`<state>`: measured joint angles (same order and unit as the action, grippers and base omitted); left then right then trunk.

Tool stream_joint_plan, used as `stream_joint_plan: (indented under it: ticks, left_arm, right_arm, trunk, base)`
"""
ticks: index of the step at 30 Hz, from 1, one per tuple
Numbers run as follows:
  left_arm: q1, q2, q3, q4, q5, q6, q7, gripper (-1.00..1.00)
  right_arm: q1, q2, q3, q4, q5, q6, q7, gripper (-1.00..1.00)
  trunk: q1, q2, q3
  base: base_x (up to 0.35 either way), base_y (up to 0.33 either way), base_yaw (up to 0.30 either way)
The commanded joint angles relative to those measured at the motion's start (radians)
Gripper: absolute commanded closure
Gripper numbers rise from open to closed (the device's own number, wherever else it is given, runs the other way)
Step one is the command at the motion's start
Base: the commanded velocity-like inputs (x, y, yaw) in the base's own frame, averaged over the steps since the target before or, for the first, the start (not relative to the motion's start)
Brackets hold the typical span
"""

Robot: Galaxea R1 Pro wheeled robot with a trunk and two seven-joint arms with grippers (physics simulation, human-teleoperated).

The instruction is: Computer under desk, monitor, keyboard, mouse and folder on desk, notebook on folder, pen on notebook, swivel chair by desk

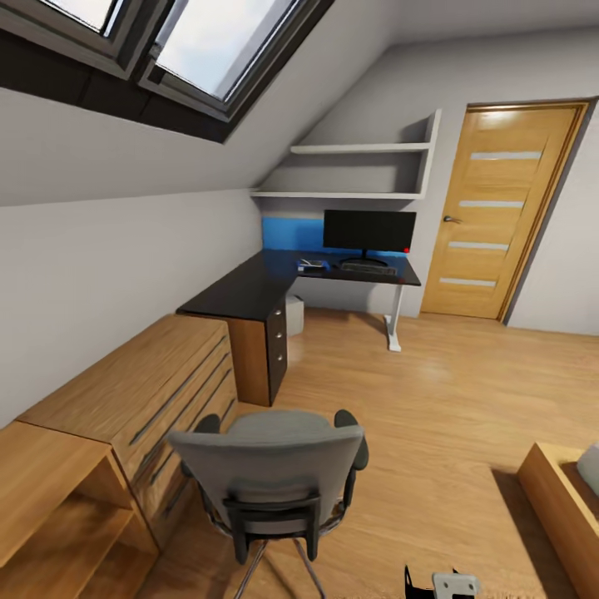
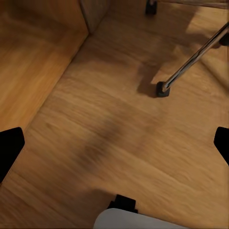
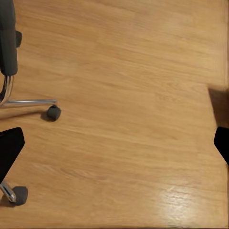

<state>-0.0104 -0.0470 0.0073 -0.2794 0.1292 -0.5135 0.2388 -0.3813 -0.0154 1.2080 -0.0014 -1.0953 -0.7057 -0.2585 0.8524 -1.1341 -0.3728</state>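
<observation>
Facing swivel chair (image 1: 274, 474) from behind, well apart from desk (image 1: 258, 287); rolls easily on casters, likely swings round, best pushed at backrest. Left gripper (image 2: 114, 143) and right gripper (image 3: 114, 143) both spread, empty, over floor (image 3: 133, 95).

Colours: swivel chair (image 1: 274, 474) has grey padded back and seat, black armrests and frame, chrome legs, black casters. Desk (image 1: 258, 287) has a glossy black top, white leg, bright blue back panel. Monitor (image 1: 369, 231) is black with a small red dot at its lower corner. Keyboard (image 1: 368, 269) reads dark; the items beside it are too small to tell. Computer (image 1: 294, 314) is pale grey-white. Drawer chest (image 1: 141, 383) is light wood with dark slot handles. Floor (image 1: 449, 399) is oak plank with visible grain. Door (image 1: 499, 212) is oak with four frosted pale strips. Walls and shelves (image 1: 358, 170) are pale grey. Skylight (image 1: 191, 42) has a dark frame. Gripper fingers (image 2: 9, 148) are black.
</observation>
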Motion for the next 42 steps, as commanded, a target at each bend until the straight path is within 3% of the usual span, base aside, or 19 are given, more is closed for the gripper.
stream_joint_plan:
  ticks: [1,33,42]
  left_arm:
    - [0.000,-0.001,0.000,0.000,0.006,-0.003,-0.001,-1.00]
    - [0.000,-0.002,0.000,-0.001,0.003,-0.008,-0.001,-1.00]
    - [0.000,-0.006,0.001,-0.005,0.004,-0.009,-0.001,-1.00]
  right_arm:
    - [-0.001,0.000,0.008,0.000,0.000,0.000,-0.008,-1.00]
    - [-0.001,0.000,0.010,0.000,0.000,0.000,-0.008,-1.00]
    - [-0.001,0.000,0.009,0.000,0.000,0.000,-0.008,-1.00]
  trunk:
    - [0.000,-0.001,-0.001]
    - [0.000,-0.001,-0.001]
    - [0.000,-0.001,-0.002]
  base:
    - [0.000,0.299,-0.254]
    - [0.000,0.333,-0.255]
    - [0.000,0.093,-0.211]
